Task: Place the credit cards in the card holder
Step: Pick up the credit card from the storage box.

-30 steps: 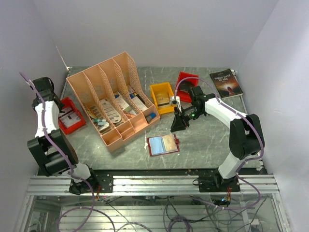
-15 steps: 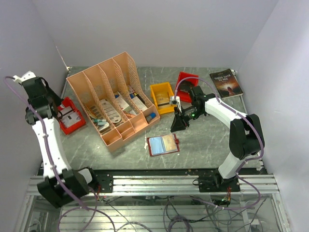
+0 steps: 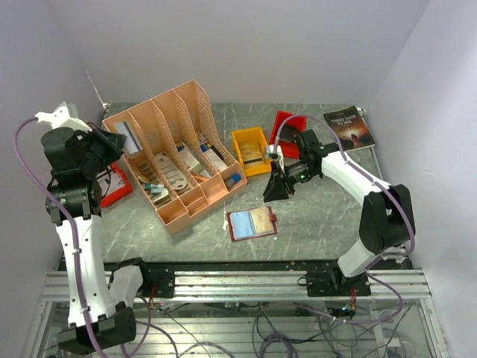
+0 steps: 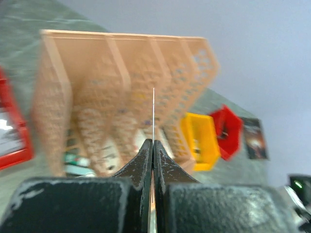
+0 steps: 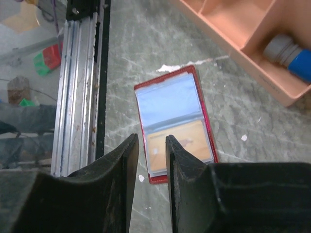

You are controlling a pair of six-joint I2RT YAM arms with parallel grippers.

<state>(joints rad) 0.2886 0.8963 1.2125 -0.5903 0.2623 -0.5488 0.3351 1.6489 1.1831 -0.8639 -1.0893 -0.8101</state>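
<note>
The red card holder [image 3: 252,223] lies open on the table, a blue card and an orange card showing in its clear pockets [image 5: 175,121]. My right gripper [image 3: 277,191] hovers just behind it, open by a narrow gap with nothing between its fingers [image 5: 151,141]. My left gripper [image 3: 104,146] is raised over the left end of the peach organizer and shut on a thin credit card [image 3: 130,136]. In the left wrist view that card [image 4: 153,111] shows edge-on as a pale line rising from the closed gripper [image 4: 153,141].
A peach four-slot file organizer [image 3: 176,149] holding leaflets stands left of centre. A yellow bin [image 3: 250,149] and a red bin [image 3: 288,123] sit behind the right gripper. Another red bin [image 3: 113,188] is at far left. A dark book [image 3: 349,127] lies at back right.
The left arm has risen and swung right, from over the left red bin to the organizer's left end, carrying the card. The right gripper has barely moved.
</note>
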